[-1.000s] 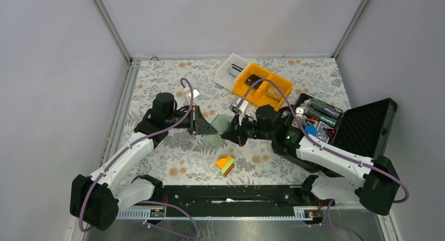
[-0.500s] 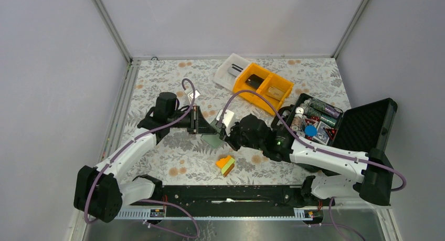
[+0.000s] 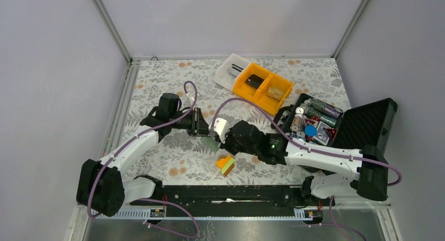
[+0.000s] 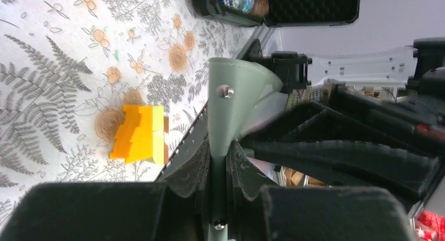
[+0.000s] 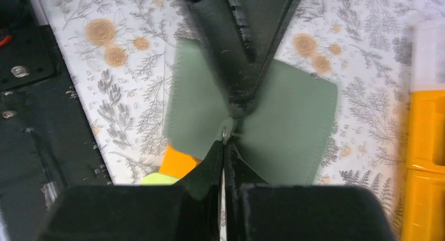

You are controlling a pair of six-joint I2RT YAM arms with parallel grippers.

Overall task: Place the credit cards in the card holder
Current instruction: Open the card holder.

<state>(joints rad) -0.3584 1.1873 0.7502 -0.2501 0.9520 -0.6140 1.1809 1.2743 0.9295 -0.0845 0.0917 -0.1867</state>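
Observation:
The grey-green card holder hangs just above the table centre, pinched at one edge by my left gripper, which is shut on it. In the left wrist view the holder rises from the closed gripper. My right gripper is shut and presses against the holder. In the right wrist view the gripper meets the holder's spread flaps. A black card and a tan card lie in the orange bin.
An orange-yellow-green wedge block lies just in front of the holder. The orange bin and a white tray stand at the back. An open black foam-lined case with chips sits at the right.
My right gripper has moved slightly down at the holder. My left gripper has shifted slightly down, still holding the holder.

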